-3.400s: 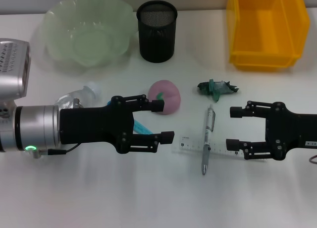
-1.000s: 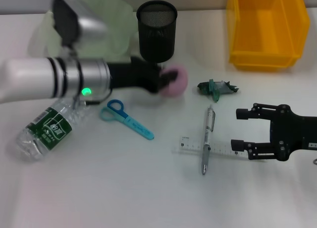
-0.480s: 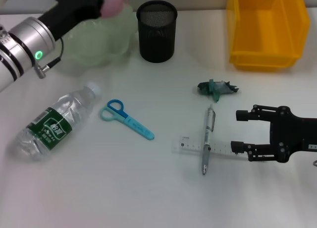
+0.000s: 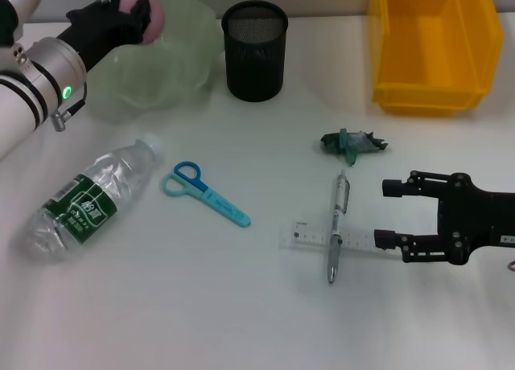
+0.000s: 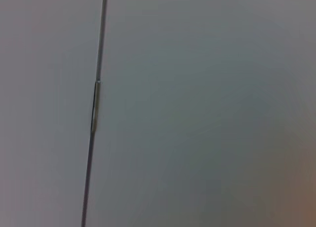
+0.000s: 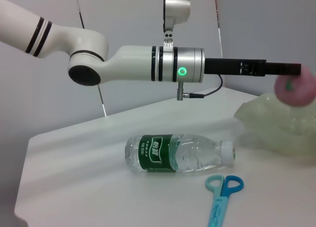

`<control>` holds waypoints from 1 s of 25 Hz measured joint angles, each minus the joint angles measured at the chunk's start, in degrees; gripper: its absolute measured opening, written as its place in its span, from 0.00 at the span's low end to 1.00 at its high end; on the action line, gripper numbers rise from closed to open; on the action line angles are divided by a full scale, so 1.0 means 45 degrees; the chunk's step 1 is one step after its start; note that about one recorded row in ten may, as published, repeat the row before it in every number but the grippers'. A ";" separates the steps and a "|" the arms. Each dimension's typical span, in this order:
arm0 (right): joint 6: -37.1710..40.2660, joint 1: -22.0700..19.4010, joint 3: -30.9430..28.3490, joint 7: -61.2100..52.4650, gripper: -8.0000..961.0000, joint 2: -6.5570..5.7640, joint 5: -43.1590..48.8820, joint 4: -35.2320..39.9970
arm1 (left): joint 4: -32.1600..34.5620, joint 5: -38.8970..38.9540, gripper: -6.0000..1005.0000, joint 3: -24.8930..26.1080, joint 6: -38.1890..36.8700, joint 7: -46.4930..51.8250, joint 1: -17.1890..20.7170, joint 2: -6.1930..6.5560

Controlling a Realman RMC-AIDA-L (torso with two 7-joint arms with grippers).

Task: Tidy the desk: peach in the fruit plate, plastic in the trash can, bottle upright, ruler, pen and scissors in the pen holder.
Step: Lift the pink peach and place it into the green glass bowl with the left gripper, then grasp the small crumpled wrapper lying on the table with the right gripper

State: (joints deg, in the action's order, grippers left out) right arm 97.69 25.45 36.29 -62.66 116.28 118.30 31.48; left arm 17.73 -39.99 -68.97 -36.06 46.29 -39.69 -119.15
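**Q:** Six jobs on this desk. Which one is in hand?

**A:** The peach. The left gripper (image 4: 133, 16) holds the peach (image 4: 149, 20) clamped between its fingers, raised over the back-left rim of the fruit plate (image 4: 173, 68), the pale green bowl at the back left. The fruit hangs above the bowl and is not yet resting in it.

**Q:** So what does the next move call for?

**A:** By my reading, lowering it a little toward the bowl's middle and then parting the fingers. It sits close to the rim, so letting go from here risks it rolling out.

**Q:** And the other arm?

**A:** The right gripper (image 4: 390, 211) waits low over the table at the right, jaws apart and empty, just beside the end of the ruler (image 4: 354, 240), which the pen (image 4: 338, 225) lies across. The crumpled plastic (image 4: 354, 141) sits behind them, well apart from the yellow trash can (image 4: 430, 60). The bottle (image 4: 84, 201) lies on its side, the scissors (image 4: 205, 193) beside it, and nothing is yet in the black mesh pen holder (image 4: 255, 52).

**Q:** Do the wrist cameras add anything?

**A:** The right wrist view shows from the side what the head view cannot: the peach's lower part overlaps the bowl's edge (image 6: 276, 126), with no visible gap beneath it. The left wrist view gives only a blank grey surface with a thin dark line, nothing of the task.
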 joint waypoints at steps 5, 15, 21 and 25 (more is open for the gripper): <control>0.0002 -0.0031 -0.0040 0.0001 0.77 -0.0001 -0.0023 0.0032 | 0.0006 0.0034 0.49 -0.0025 -0.0137 0.0229 0.0071 -0.0005; 0.0158 0.0044 -0.2314 -0.0524 0.77 -0.0124 -0.0157 0.0200 | 0.1063 -0.0978 0.77 -0.1580 -0.8463 0.4282 0.2713 0.0487; 0.0126 0.0606 -0.3006 -0.2485 0.76 -0.0358 -0.0298 0.1144 | 0.1405 -0.4497 0.81 -0.1627 -1.1820 0.4586 0.3671 0.1041; 0.0157 0.1430 -0.2420 -0.4833 0.76 -0.0474 0.0165 0.2807 | 0.1290 -0.6110 0.81 -0.1589 -1.2026 0.4594 0.3955 0.1081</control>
State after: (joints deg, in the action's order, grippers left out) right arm 98.40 31.88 25.40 -84.41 114.15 119.05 44.11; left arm 23.53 -67.48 -76.12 -90.18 66.96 -21.89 -114.29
